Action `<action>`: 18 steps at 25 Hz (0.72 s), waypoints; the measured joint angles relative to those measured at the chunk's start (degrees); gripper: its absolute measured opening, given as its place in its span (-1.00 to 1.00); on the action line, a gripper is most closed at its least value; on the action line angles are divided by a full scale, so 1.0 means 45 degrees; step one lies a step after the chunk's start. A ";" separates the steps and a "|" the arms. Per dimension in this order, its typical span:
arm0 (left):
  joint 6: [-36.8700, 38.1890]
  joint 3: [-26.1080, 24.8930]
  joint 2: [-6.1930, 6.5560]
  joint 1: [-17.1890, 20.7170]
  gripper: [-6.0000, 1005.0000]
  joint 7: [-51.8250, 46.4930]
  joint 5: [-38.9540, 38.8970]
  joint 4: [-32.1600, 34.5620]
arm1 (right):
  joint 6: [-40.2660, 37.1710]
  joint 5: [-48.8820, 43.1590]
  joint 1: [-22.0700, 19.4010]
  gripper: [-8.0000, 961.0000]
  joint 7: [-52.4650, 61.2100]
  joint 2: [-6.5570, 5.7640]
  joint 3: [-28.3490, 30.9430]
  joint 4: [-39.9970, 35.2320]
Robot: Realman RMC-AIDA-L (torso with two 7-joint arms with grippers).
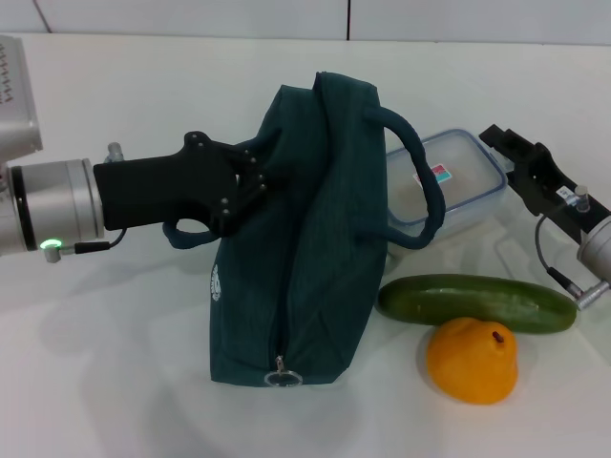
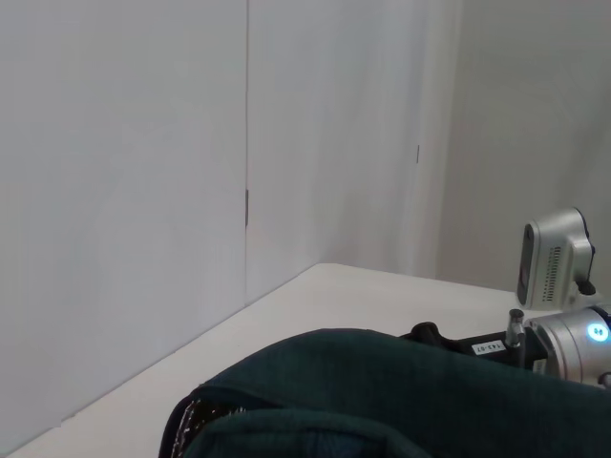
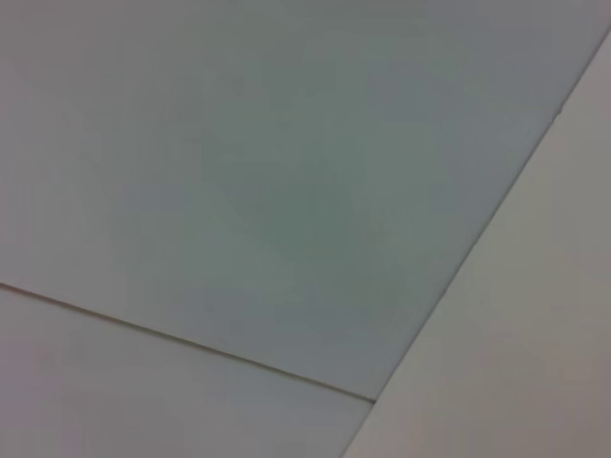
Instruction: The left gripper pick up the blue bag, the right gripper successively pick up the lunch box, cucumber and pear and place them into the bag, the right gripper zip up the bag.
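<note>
The blue bag (image 1: 305, 248) stands upright mid-table, its zip pull (image 1: 283, 378) low at the front and one loop handle (image 1: 420, 181) arching to the right. My left gripper (image 1: 250, 179) is shut on the bag's upper left edge, above the other handle (image 1: 189, 235). The bag's fabric (image 2: 401, 401) fills the bottom of the left wrist view. The lunch box (image 1: 456, 181) lies behind the bag's right handle. My right gripper (image 1: 504, 141) hovers just beside the box's right end. The cucumber (image 1: 477, 302) lies right of the bag, with the pear (image 1: 473, 361) just in front of it.
The white table (image 1: 115, 363) runs back to a pale wall (image 1: 286, 17). The right arm's silver wrist (image 2: 578, 339) shows beyond the bag in the left wrist view. Only wall and table surface (image 3: 535, 334) appear in the right wrist view.
</note>
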 joint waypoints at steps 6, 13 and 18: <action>0.0001 0.0004 0.0000 -0.0022 -0.91 0.0054 0.0009 0.0000 | 0.0147 0.0006 0.0177 -0.37 0.0111 0.0000 -0.0009 0.0000; 0.0001 -0.0038 0.0010 -0.0022 -0.91 0.0079 0.0020 0.0001 | 0.0249 0.0004 0.0373 -0.43 0.0088 0.0000 -0.0041 0.0000; 0.0001 -0.0064 0.0017 0.0006 -0.91 0.0158 0.0034 -0.0006 | 0.0211 -0.0004 0.0368 -0.47 -0.0189 0.0000 -0.0006 0.0000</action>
